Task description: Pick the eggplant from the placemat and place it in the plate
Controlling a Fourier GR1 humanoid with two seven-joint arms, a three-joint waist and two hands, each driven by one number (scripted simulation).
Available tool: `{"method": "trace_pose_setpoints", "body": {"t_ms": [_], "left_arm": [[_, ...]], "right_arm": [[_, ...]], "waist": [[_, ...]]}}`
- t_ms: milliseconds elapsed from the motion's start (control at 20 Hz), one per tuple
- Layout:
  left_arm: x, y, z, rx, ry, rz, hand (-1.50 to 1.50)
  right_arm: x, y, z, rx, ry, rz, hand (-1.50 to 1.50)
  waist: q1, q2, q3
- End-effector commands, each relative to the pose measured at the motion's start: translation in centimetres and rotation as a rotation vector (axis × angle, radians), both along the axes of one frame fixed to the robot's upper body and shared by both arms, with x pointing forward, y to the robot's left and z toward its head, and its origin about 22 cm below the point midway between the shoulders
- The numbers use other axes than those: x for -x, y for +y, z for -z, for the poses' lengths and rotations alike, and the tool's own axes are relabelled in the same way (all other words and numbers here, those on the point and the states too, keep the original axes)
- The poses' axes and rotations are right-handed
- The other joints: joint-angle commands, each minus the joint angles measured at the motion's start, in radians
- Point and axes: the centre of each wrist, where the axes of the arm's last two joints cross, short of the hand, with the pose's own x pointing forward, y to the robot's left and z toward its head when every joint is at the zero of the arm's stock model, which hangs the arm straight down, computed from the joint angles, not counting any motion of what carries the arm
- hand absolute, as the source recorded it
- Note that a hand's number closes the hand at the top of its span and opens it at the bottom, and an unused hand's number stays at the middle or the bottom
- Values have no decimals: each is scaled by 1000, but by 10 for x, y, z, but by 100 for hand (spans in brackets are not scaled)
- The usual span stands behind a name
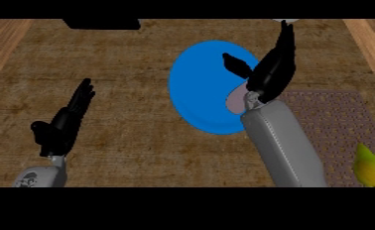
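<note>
The blue plate (199,87) lies in the middle of the counter. A mauve rounded shape, seemingly the eggplant (233,101), rests on the plate's right part, mostly hidden behind my right wrist. My right hand (273,70) is over the plate's right edge, open, fingers straight and pointing away, thumb spread to the left; it holds nothing. The brownish woven placemat (333,120) lies to the right of the plate. My left hand (64,117) stays open at the lower left, fingers up.
A yellow-green object (364,162) shows at the right edge on the placemat. A black object (102,24) sits at the far left of the counter's back edge, and a small white thing (290,21) sits beyond my right fingertips.
</note>
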Motion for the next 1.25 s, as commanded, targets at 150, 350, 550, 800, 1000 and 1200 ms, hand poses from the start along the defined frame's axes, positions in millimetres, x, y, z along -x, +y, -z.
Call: {"method": "trace_pose_setpoints", "body": {"t_ms": [150, 350, 550, 800, 1000, 1200], "left_arm": [[-5, -1, -4, 8, 14, -36, 0], [10, 15, -8, -16, -2, -17, 0], [14, 8, 11, 21, 0, -28, 0], [17, 0, 6, -10, -11, -33, 0], [8, 20, -4, -7, -15, -22, 0], [1, 6, 4, 4, 8, -34, 0]], "right_arm": [[52, -10, 5, -264, -210, 28, -150], [111, -41, 20, -241, -209, 30, -150], [163, -63, 47, -191, -181, -30, -150], [186, -91, 70, -160, -155, -32, -150], [230, -81, 83, -140, -127, -61, -150], [226, -87, 99, -103, -156, -27, -150]], "waist": [[-35, -8, -1], [-36, -9, -1], [-31, -4, -1], [-21, -3, 0], [-26, -4, 0], [-26, -3, 0]]}}
